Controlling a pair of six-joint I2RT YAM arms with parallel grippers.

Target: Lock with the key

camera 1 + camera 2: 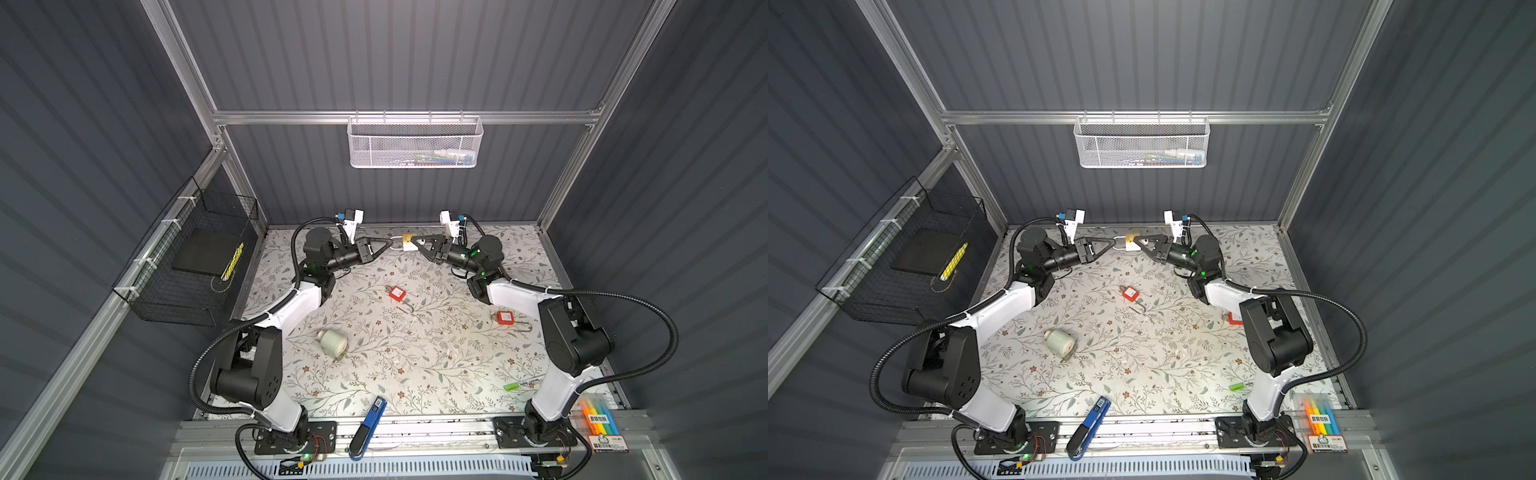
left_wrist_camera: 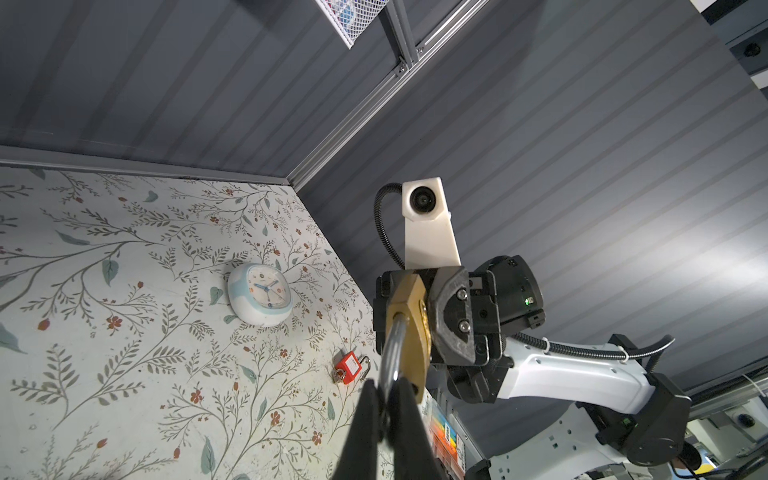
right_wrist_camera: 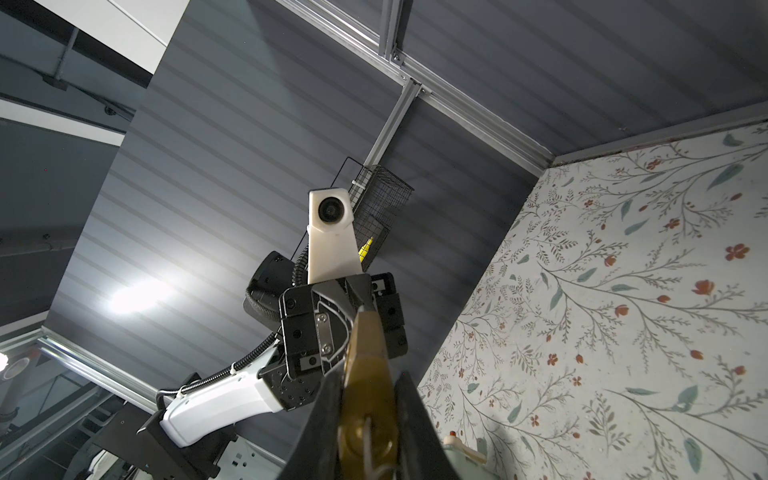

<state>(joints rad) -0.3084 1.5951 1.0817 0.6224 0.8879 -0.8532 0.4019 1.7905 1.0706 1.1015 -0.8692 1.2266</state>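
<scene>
Left wrist view shows the left end effector (image 2: 386, 390) clenched on the curved silver steel shackle (image 2: 392, 349) of the brass-coloured metal padlock (image 2: 409, 316), whose body the right end effector (image 1: 417, 245) grips. Together they hold it aloft, below the white wire-mesh wall basket (image 1: 395, 145) (off the floral-patterned table (image 1: 374, 353)). No key is discernible, so inserting and turning one likely remain.
</scene>
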